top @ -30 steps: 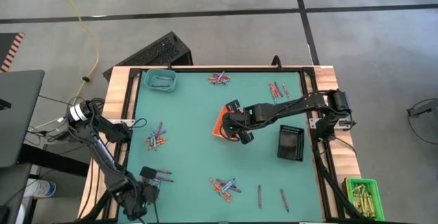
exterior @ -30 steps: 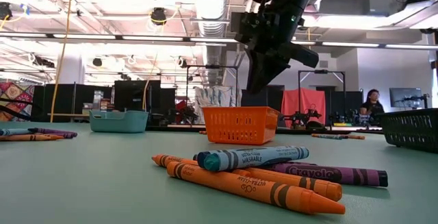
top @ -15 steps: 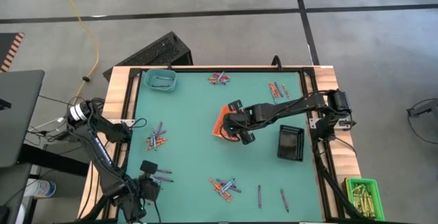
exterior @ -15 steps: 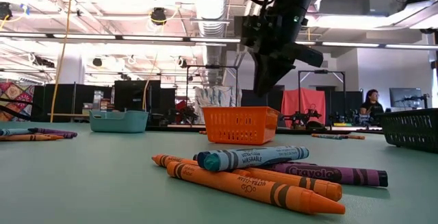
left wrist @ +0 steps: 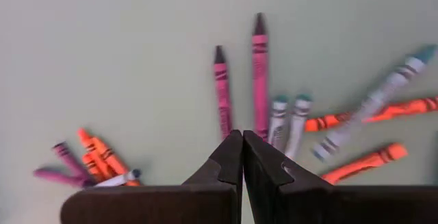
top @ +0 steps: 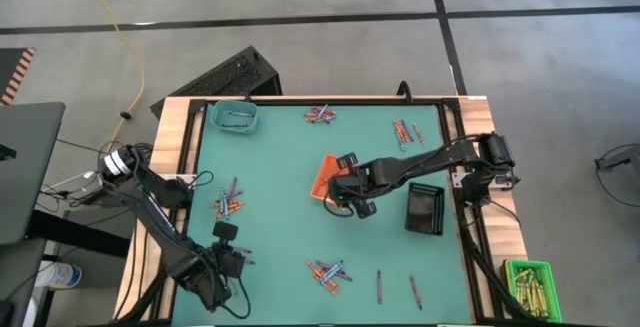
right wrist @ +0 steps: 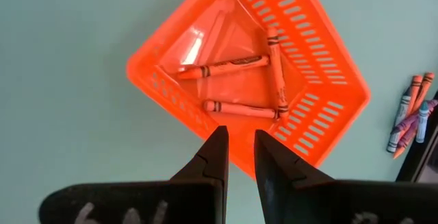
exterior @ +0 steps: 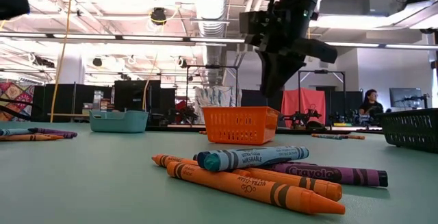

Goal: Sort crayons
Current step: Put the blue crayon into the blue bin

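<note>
with its fingers a little apart and nothing between them, right gripper [right wrist: 238,157] hangs over the orange basket [right wrist: 316,66] holding three orange crayons [right wrist: 222,67]; left gripper [left wrist: 242,157], clenched empty, hovers above loose crayons well away. risk: closed jaws scatter them.

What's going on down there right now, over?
Right gripper open, empty, above orange basket. Left gripper shut, empty, over loose crayons. Nothing in the way.

A: The orange basket [right wrist: 321,80] looks like glossy plastic, with slots in the walls.
B: Yes. The crayons [exterior: 253,172] have matt paper wraps; the table [top: 280,217] is smooth, matt green.
</note>
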`<act>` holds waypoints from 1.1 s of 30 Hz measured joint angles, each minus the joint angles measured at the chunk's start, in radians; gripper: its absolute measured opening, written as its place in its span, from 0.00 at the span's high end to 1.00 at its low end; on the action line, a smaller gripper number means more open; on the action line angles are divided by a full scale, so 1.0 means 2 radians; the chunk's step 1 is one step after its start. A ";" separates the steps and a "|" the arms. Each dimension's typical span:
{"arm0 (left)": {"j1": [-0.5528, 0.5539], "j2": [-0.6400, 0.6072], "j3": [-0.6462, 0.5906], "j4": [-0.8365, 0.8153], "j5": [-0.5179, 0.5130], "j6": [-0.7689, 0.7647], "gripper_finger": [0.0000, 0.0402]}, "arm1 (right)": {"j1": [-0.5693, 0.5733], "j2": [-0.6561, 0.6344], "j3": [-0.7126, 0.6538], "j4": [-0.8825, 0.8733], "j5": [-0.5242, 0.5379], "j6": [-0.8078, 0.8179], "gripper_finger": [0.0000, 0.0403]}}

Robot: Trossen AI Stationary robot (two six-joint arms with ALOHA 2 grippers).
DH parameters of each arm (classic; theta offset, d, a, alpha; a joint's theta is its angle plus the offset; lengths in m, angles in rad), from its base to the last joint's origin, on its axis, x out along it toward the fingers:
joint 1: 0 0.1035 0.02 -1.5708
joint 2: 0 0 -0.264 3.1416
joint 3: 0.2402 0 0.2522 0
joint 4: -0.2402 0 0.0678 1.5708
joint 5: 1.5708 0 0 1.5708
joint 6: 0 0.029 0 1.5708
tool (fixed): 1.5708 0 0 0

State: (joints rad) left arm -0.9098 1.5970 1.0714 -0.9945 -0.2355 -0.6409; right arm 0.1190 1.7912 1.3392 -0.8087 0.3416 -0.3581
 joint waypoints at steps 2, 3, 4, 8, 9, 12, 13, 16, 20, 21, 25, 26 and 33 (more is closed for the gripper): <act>0.002 0.000 0.000 0.020 0.022 0.006 1.00 | 0.004 0.000 0.000 0.000 0.000 0.006 0.84; 0.002 0.000 0.000 0.037 0.029 0.010 1.00 | 0.007 0.000 0.000 0.000 0.000 0.008 0.84; 0.001 0.000 0.000 0.054 0.035 0.014 1.00 | 0.009 0.000 0.000 0.000 0.000 0.009 0.84; -0.007 0.000 0.000 0.125 0.035 0.037 0.94 | 0.018 0.000 0.000 0.001 0.000 0.010 0.84; -0.008 0.000 0.000 0.139 0.024 0.044 0.92 | 0.020 0.000 0.000 0.001 0.000 0.010 0.84; -0.007 0.000 0.000 0.162 -0.023 0.072 0.83 | 0.023 0.000 0.000 0.003 -0.001 0.020 0.84; -0.003 0.000 0.000 0.164 -0.036 0.085 0.79 | 0.023 0.000 0.000 0.002 -0.001 0.027 0.84; 0.019 0.004 -0.002 0.176 -0.063 0.122 0.70 | 0.023 0.000 0.000 0.000 -0.019 0.062 0.84; 0.062 0.005 -0.012 0.211 -0.036 0.174 0.62 | 0.027 0.000 0.000 0.000 -0.066 0.098 0.84; 0.070 0.005 -0.014 0.209 -0.022 0.183 0.61 | 0.030 0.000 0.000 -0.001 -0.067 0.106 0.84; 0.086 0.016 -0.014 0.192 0.029 0.210 0.63 | 0.049 0.000 0.000 -0.007 -0.067 0.119 0.84; 0.086 0.019 -0.014 0.188 0.034 0.215 0.64 | 0.054 0.000 0.000 -0.007 -0.067 0.120 0.84; 0.070 0.049 -0.013 0.192 0.043 0.246 0.70 | 0.075 0.000 0.000 -0.005 -0.067 0.128 0.84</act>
State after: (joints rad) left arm -0.7691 1.6953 1.0447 -0.6095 -0.1499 -0.1491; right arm 0.2698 1.7912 1.3388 -0.8196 0.2081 -0.1020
